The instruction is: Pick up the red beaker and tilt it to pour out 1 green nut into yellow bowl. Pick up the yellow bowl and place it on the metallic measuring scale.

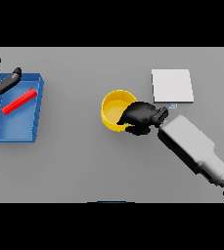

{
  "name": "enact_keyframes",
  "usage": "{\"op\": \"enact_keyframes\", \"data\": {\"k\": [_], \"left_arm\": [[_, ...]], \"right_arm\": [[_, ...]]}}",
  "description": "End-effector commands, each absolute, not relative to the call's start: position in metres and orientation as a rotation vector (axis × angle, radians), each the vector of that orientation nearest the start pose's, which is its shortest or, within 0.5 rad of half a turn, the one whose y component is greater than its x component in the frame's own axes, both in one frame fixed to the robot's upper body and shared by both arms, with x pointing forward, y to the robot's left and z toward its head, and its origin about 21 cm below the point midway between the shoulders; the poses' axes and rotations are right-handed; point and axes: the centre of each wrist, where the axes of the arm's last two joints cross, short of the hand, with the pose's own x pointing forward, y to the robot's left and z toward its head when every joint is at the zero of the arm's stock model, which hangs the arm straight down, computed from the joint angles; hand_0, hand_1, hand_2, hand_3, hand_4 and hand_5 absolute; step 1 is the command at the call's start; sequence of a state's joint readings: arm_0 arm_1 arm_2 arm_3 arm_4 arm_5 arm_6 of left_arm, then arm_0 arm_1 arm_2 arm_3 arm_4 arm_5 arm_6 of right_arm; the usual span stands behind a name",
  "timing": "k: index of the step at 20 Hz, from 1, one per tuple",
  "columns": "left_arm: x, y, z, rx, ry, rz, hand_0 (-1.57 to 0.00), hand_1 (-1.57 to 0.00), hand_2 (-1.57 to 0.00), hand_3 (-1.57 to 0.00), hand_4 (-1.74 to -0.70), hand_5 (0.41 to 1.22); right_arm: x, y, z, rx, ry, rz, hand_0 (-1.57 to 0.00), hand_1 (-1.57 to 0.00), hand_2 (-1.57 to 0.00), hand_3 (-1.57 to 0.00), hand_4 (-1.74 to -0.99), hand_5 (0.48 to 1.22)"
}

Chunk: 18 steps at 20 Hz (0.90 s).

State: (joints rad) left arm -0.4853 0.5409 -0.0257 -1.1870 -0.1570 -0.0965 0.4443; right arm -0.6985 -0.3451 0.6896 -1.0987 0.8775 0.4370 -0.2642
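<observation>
The yellow bowl [115,110] stands near the middle of the grey table. My right hand [140,117] is at its right rim, fingers curled over the rim and gripping it. The metallic measuring scale [172,86], a pale square plate, lies just behind and to the right of the bowl. A red beaker [19,101] lies on its side inside the blue tray [35,128] at the far left. My left hand [1,82] hangs over the tray's back left corner with fingers spread, holding nothing. No green nut shows inside the bowl from here.
The blue tray has raised walls and takes up the left edge of the table. My right forearm [194,146] stretches from the lower right corner toward the bowl.
</observation>
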Motion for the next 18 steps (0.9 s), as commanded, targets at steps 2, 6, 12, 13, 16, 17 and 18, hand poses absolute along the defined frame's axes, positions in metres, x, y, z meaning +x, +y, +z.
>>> {"op": "enact_keyframes", "data": {"k": [2,6,12,13,16,17,18], "left_arm": [[0.36,0.338,0.105,0.591,-1.136,-0.472,0.0,0.0,0.0,0.0,-0.78,0.711],[0.361,0.331,0.102,0.571,-1.134,-0.479,0.0,0.0,0.0,0.0,-0.79,0.707],[0.36,0.335,0.107,0.591,-1.13,-0.491,0.0,0.0,0.0,0.0,-0.77,0.707],[0.36,0.335,0.107,0.594,-1.136,-0.487,0.0,0.0,0.0,0.0,-0.77,0.705],[0.362,0.333,0.105,0.57,-1.145,-0.477,0.0,0.0,0.0,0.0,-0.78,0.702],[0.364,0.334,0.106,0.56,-1.15,-0.467,0.0,0.0,0.0,0.0,-0.79,0.702],[0.364,0.333,0.11,0.563,-1.158,-0.461,0.0,0.0,0.0,0.0,-0.79,0.702]], "right_arm": [[0.357,-0.135,0.048,-0.285,-1.224,2.128,-1.34,-1.33,-1.25,-1.07,-1.658,1.166],[0.358,-0.137,0.053,-0.269,-1.219,2.125,-1.48,-1.47,-1.35,-1.19,-1.707,1.198],[0.358,-0.143,0.087,-0.311,-1.233,2.098,-1.55,-1.54,-1.46,-1.16,-1.732,1.215],[0.359,-0.148,0.09,-0.323,-1.225,2.099,-1.55,-1.55,-1.48,-1.16,-1.734,1.216],[0.359,-0.154,0.107,-0.403,-1.224,2.07,-1.56,-1.56,-1.43,-1.22,-1.737,1.219],[0.357,-0.152,0.109,-0.422,-1.223,2.064,-1.56,-1.56,-1.45,-1.2,-1.738,1.219],[0.355,-0.15,0.111,-0.427,-1.225,2.062,-1.56,-1.56,-1.47,-1.19,-1.739,1.219]]}}
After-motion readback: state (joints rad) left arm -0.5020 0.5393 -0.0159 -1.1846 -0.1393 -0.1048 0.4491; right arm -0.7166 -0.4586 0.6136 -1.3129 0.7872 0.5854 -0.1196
